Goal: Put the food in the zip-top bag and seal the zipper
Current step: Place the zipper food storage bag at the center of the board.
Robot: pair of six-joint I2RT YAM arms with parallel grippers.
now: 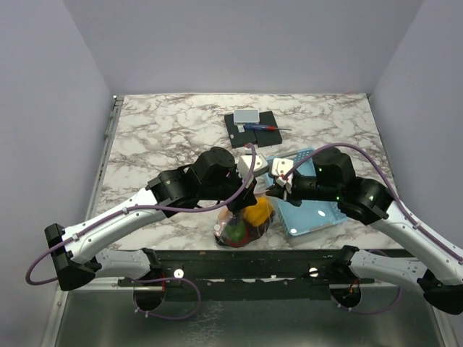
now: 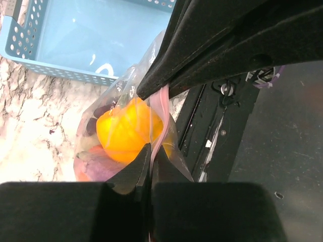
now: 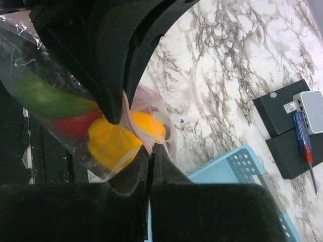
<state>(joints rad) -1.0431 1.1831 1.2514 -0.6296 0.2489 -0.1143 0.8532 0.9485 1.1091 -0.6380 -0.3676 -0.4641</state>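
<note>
The zip-top bag hangs between both grippers at the table's near edge, with food inside: a yellow piece, an orange piece, a red piece and a green piece. My left gripper is shut on the pink zipper. My right gripper is shut on the same zipper, right beside the left gripper's fingers. In the top view the two grippers meet above the bag.
The light-blue basket sits just right of the bag, under the right arm; it also shows in the left wrist view. Black blocks with a white box and a screwdriver lie at the back. The table's near edge is beside the bag.
</note>
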